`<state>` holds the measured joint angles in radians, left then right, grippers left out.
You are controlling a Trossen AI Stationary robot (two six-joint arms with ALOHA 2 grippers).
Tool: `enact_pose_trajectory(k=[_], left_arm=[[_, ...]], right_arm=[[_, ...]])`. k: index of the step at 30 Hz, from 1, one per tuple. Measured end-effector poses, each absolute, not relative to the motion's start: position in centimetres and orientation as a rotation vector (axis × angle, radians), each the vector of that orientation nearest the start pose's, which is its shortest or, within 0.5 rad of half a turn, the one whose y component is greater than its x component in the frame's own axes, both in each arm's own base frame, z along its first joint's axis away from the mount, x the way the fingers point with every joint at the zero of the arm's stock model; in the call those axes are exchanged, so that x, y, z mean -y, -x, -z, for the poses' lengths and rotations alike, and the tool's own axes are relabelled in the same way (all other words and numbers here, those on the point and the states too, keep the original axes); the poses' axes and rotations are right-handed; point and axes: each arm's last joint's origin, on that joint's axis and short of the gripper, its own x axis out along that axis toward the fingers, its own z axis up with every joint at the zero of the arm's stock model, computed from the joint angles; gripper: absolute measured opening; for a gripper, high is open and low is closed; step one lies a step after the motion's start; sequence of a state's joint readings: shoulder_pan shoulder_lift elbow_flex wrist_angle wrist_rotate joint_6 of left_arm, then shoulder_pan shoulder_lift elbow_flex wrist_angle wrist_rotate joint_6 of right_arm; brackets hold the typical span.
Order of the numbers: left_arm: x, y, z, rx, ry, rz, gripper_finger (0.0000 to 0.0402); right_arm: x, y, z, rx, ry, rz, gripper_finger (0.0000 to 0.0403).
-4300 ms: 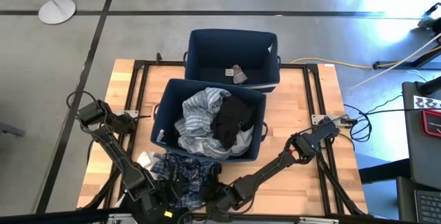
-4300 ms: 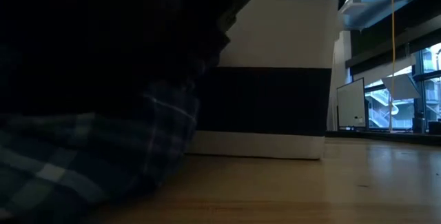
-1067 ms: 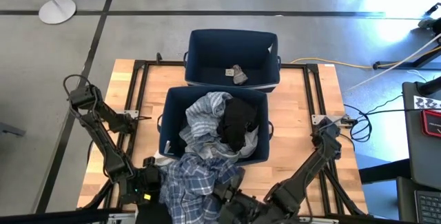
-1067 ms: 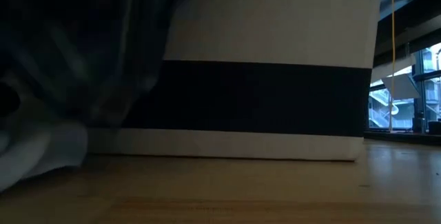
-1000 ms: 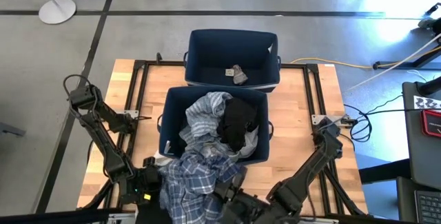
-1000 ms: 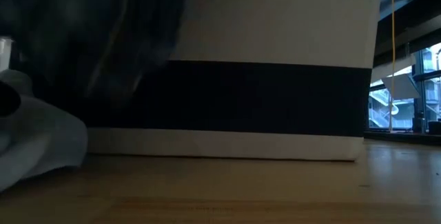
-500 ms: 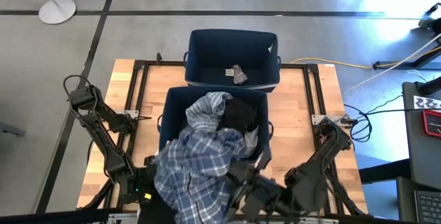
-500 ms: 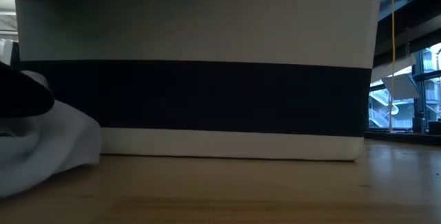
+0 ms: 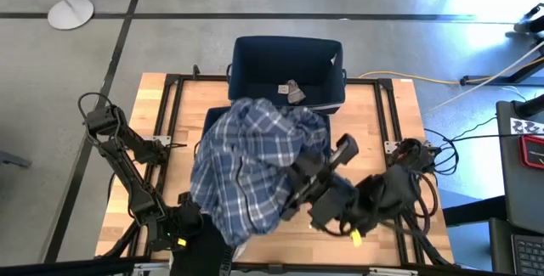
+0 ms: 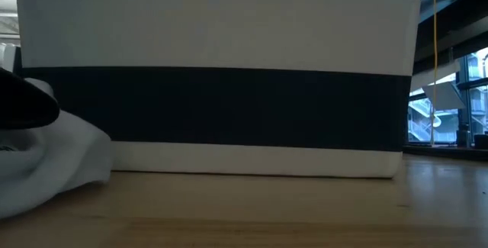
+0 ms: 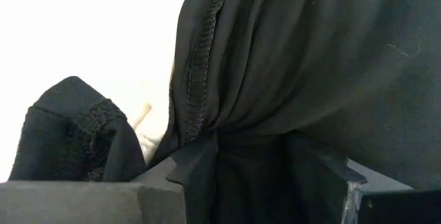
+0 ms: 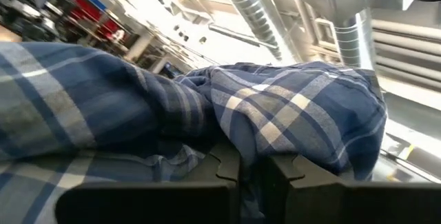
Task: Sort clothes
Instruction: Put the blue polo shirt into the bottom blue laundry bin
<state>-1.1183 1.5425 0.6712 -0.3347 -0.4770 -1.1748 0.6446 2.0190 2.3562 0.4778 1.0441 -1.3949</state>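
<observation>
Plaid shirt (image 9: 255, 161) now higher, over bin (image 9: 326, 62)

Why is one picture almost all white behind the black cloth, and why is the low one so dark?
Left wrist view: the black garment, lying between the left gripper's part-open fingers, fills the lens, and the bright background behind it washes out to white. Low view: the camera faces the shaded wall of the striped bin, with daylight only from windows at the far right.
</observation>
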Motion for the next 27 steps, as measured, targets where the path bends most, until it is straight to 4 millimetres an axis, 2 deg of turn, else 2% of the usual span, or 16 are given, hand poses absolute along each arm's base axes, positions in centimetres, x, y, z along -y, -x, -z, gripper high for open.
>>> enact_pose_trajectory(k=[9, 13, 19, 27], left_arm=[[21.9, -12.1, -13.1, -0.987, 0.196, -0.005, 0.0166], [21.9, -12.1, -13.1, -0.987, 0.197, -0.005, 0.0166], [21.9, -12.1, -13.1, -0.986, 0.197, -0.005, 0.0166], [21.9, -12.1, -13.2, -0.980, 0.196, -0.006, 0.0166]], right_arm=[[-18.5, -33.7, -55.4, 0.124, 0.786, 0.751, 0.0026], [-17.5, -34.0, -55.3, 0.036, 0.760, 0.809, 0.0026], [-17.8, -35.0, -53.9, -0.075, 0.783, 0.777, 0.0026], [-18.0, -35.9, -51.5, -0.216, 0.669, 0.813, 0.0026]])
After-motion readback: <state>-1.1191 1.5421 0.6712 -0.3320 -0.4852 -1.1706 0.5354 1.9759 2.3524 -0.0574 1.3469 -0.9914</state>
